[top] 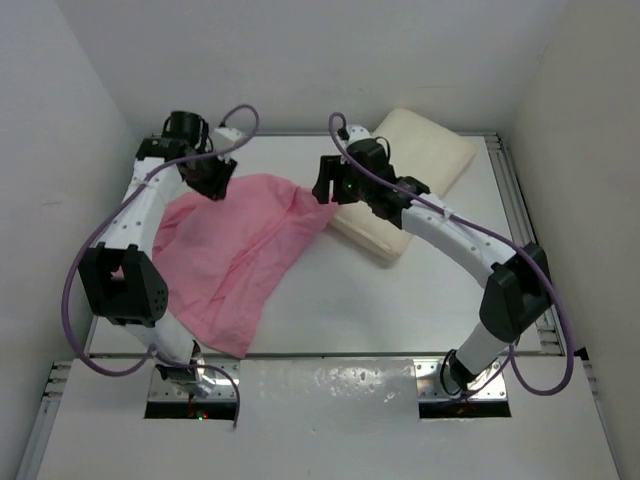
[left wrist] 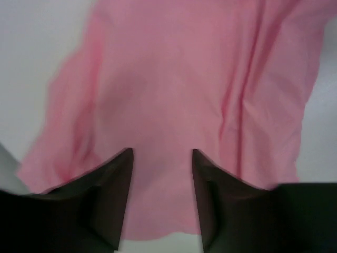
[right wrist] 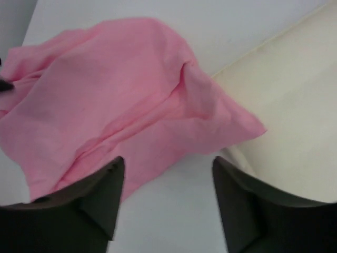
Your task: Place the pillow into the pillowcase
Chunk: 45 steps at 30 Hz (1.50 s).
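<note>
**Left fingers** point(left wrist: 124, 171): parted, with a plain gap between the two dark tips and nothing clamped in it; pink cloth shows through the gap, and whether the tips touch that cloth cannot be told. Directly under and ahead of these fingers lies the pillowcase point(left wrist: 174, 79), pink and creased in long folds that run away from the tips; the cloth's edge shows low in the gap, and the bare pale surface point(left wrist: 31, 58) shows beyond the cloth to the left.

**Right fingers** point(right wrist: 111, 182): also released, standing wider apart and holding nothing; between the tips is bare surface. Ahead and to the left of these fingers the pillowcase spreads out, loosely wrinkled; one pointed corner reaches rightward to the near edge of the pillow point(right wrist: 295, 121); whether it touches or overlaps that edge cannot be told. The pillow sits ahead and to the right of these fingers, cream and smooth.

**Overhead view:** the left fingers stand over the far edge of the pillowcase; the right fingers stand at its far right corner, just where cloth and pillow meet; the two sets of fingers are apart, with pink cloth between them. The pillowcase runs from the fingers back toward the arm bases, slack and flat. The pillow lies wholly outside it, set at a slant on the far right of the surface, its far end at the back wall.
</note>
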Each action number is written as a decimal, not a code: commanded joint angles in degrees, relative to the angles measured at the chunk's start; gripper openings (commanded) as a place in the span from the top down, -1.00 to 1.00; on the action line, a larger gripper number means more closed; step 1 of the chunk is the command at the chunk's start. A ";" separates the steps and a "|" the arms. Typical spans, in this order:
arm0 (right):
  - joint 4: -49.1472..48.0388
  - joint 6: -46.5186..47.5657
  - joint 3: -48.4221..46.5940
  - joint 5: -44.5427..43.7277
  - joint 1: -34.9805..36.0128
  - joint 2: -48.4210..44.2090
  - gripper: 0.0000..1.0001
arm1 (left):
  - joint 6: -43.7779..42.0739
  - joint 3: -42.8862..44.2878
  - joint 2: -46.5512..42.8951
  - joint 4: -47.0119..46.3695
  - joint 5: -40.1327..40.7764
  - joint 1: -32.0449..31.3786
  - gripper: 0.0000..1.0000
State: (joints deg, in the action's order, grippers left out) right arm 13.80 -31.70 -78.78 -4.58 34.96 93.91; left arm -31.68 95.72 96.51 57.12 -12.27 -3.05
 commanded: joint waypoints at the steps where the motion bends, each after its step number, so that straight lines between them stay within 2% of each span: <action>1: 0.96 -2.21 -0.58 3.61 0.20 2.85 -0.49 | -1.55 -13.69 -0.97 -1.82 3.31 -4.76 -0.02; 4: -0.27 -4.85 1.26 4.32 -0.77 3.65 -0.88 | 2.23 -21.68 -0.53 -12.36 6.63 -8.45 -0.46; 5: -0.09 -5.47 1.61 3.97 -1.47 3.56 -0.97 | 3.54 -22.94 0.16 -17.43 10.65 -9.25 -0.49; 6: 0.52 -5.82 2.49 2.57 -1.82 3.56 -0.97 | 3.99 -23.82 0.69 -19.57 11.91 -9.95 -0.53; 7: 1.39 -6.26 3.02 0.64 -2.26 3.39 -0.98 | 4.69 -25.22 1.39 -23.60 18.36 -11.18 -0.54; 9: 4.90 -10.03 5.81 -4.97 -4.37 2.34 -0.98 | 5.83 -25.58 3.85 -26.26 23.24 -11.63 -0.52; 11: 5.27 -16.33 9.68 -5.62 -8.23 0.41 -0.98 | 6.37 -25.50 6.05 -27.68 30.10 -11.89 -0.39; 12: 4.23 -18.29 14.92 -5.36 -9.55 -0.82 -0.98 | 6.28 -25.41 6.41 -27.33 30.90 -12.15 -0.23; 14: -0.24 -23.37 20.75 -6.49 -12.01 -5.74 -0.98 | 5.23 -26.28 6.59 -26.28 28.90 -11.98 -0.08; 15: -1.66 -24.80 26.00 -9.71 -12.72 -7.32 -0.98 | 5.23 -26.81 6.76 -26.01 28.19 -11.63 0.19; 17: -4.30 -29.80 30.08 -11.94 -14.56 -10.40 -0.98 | 5.58 -26.99 6.76 -24.79 26.95 -11.37 0.65; 18: -5.18 -30.86 32.88 -12.47 -15.27 -10.67 -0.98 | 6.36 -26.73 6.59 -24.17 26.34 -10.67 0.99; 23: -9.41 -32.29 32.65 -9.31 -18.26 -5.16 -0.97 | 8.91 -21.73 5.62 -20.30 17.55 -5.14 1.00; 24: -9.15 -31.76 30.81 -9.39 -18.52 -3.83 -0.93 | 9.79 -19.37 5.79 -19.95 17.37 -2.95 1.00; 25: -9.41 -30.97 30.27 -8.35 -19.48 -2.60 -0.80 | 10.32 -18.04 6.06 -19.25 17.02 -1.80 1.00; 26: -10.28 -30.79 30.01 -6.43 -20.19 -0.68 -0.50 | 10.93 -16.81 6.32 -19.07 16.41 -0.31 1.00; 27: -11.59 -30.79 30.44 -4.32 -21.06 -0.13 0.66 | 12.16 -14.01 6.50 -18.72 15.97 2.58 1.00; 28: -13.35 -31.48 30.97 -2.21 -23.07 -0.13 1.00 | 12.69 -12.59 6.93 -17.84 14.75 4.70 1.00; 29: -13.45 -31.66 33.23 -0.19 -24.14 -1.87 1.00 | 13.22 -11.19 7.11 -17.31 14.12 6.81 1.00; 32: -20.12 -31.58 38.78 -2.45 -28.01 -9.15 1.00 | 13.66 -7.84 7.12 -15.64 11.06 9.63 1.00; 33: -21.09 -31.06 41.23 -2.54 -29.93 -15.36 1.00 | 13.40 -7.48 6.85 -15.12 9.22 9.99 1.00; 35: -23.12 -25.62 41.69 -1.84 -31.26 -21.37 1.00 | 13.05 -7.22 6.59 -14.85 7.80 9.91 1.00; 36: -23.12 -22.90 39.87 -1.84 -31.18 -26.79 1.00 | 12.79 -7.30 6.59 -14.50 6.83 9.64 1.00; 39: -21.45 -11.14 33.01 0.18 -29.35 -33.94 1.00 | 12.70 -7.31 6.67 -14.32 5.95 7.98 1.00; 42: -22.50 -6.46 29.04 4.31 -26.09 -37.38 1.00 | 12.61 -6.60 7.38 -13.88 5.24 6.13 1.00; 45: -21.28 -4.87 28.77 13.32 -22.05 -37.75 1.00 | 12.78 -4.76 8.25 -12.92 4.54 4.63 1.00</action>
State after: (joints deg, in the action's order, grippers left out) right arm -1.26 -42.52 -47.24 -0.30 9.89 57.74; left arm -19.18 87.94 104.03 43.70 -5.19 2.94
